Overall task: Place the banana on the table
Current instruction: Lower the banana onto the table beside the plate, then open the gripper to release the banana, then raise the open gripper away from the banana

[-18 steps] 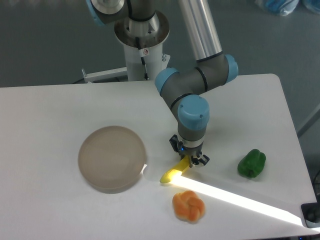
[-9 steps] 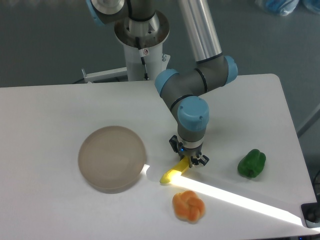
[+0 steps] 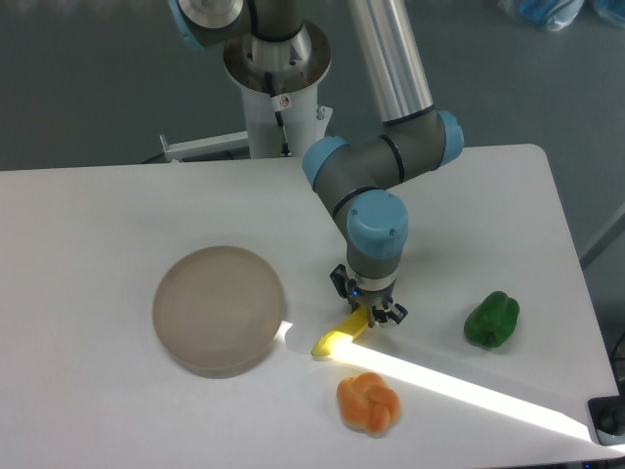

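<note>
The yellow banana (image 3: 335, 340) lies low over the white table (image 3: 117, 210), just right of the round grey-brown disc, slanting down to the left. My gripper (image 3: 367, 315) points straight down and is shut on the banana's upper right end. The banana's free tip sits at the edge of a bright sunlit stripe. Whether the banana touches the tabletop I cannot tell.
A round grey-brown disc (image 3: 219, 309) rests left of the gripper. An orange lumpy bread roll lies just below the banana. A green pepper (image 3: 491, 319) sits to the right. The arm's base post (image 3: 279, 93) stands at the back edge.
The gripper and banana have shifted very slightly down; nothing else has moved.
</note>
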